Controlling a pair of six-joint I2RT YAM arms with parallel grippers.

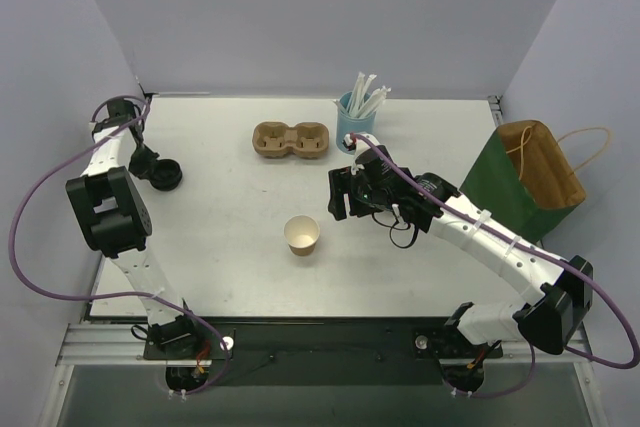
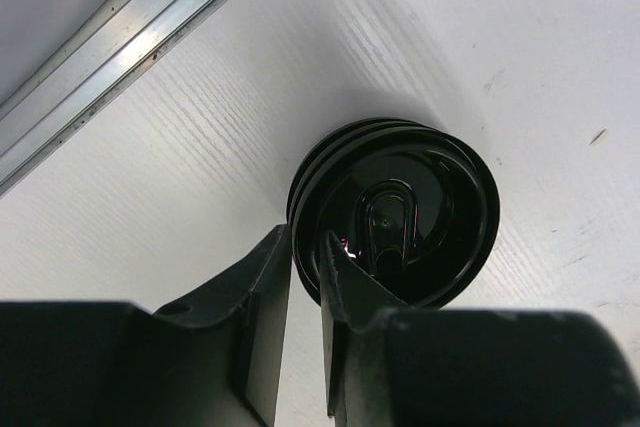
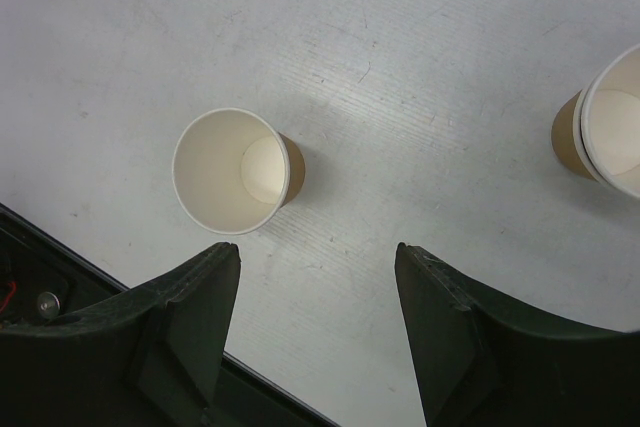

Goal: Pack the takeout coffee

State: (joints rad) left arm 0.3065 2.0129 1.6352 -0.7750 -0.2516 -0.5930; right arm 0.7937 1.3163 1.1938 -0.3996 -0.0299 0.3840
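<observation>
right gripper (image 3: 315,252) spread wide, holding nothing — tan cup (image 3: 235,169) upright just ahead of its fingertips, off-centre, untouched — left gripper (image 2: 305,247) part open around the black lid (image 2: 400,212) rim.

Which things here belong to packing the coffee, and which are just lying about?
Likely for the job: paper cup, black lids, cup carrier, green bag.
Probably lying about: blue cup of straws, spare cup.

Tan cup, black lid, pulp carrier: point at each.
tan cup (image 1: 302,233), top view, cream inside
black lid (image 2: 400,212), left wrist view, centre
pulp carrier (image 1: 291,139), top view, bridge between wells
</observation>
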